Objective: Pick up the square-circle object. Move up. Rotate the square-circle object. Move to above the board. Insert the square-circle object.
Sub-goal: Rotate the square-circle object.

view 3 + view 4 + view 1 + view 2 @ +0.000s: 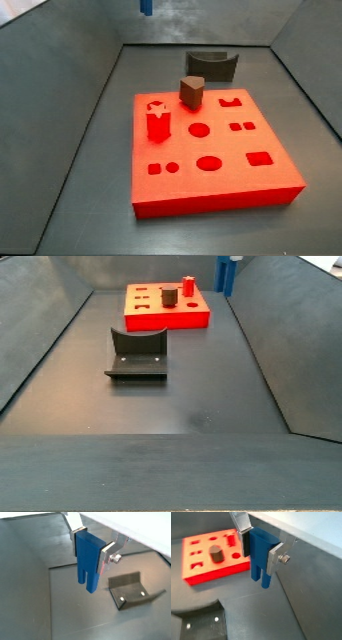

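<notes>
In a wrist view the gripper (93,546) grasps the square-circle object (87,563), a bright blue upright block whose two short prongs point down over the grey floor; the silver fingers (109,553) press flat against its two sides, and the fixture (133,589), a dark L-shaped bracket on a base plate, lies on the floor beyond it. In the other wrist picture the gripper (258,539) clamps the same square-circle object (260,556), one of its fingers (275,557) bearing a screw, and the block hangs in the air apart from the board (208,569), a bright red slab with cut-out holes in which a brown angular peg (216,553) and a red peg (231,538) stand. In a side view the board (214,190) fills the centre of the frame with the red peg (155,122) at its left and the brown angular peg (193,94) near its far edge, the fixture (213,66) behind it, and only the tip of the square-circle object (146,7) shows at the top edge near the centre, well apart from the board. In the remaining side view the fixture (139,353) sits mid-frame, the board (166,314) lies at the upper centre, and the square-circle object (227,277) hangs at the upper right, just beside the board's right edge in the frame; the gripper itself is cut off there.
</notes>
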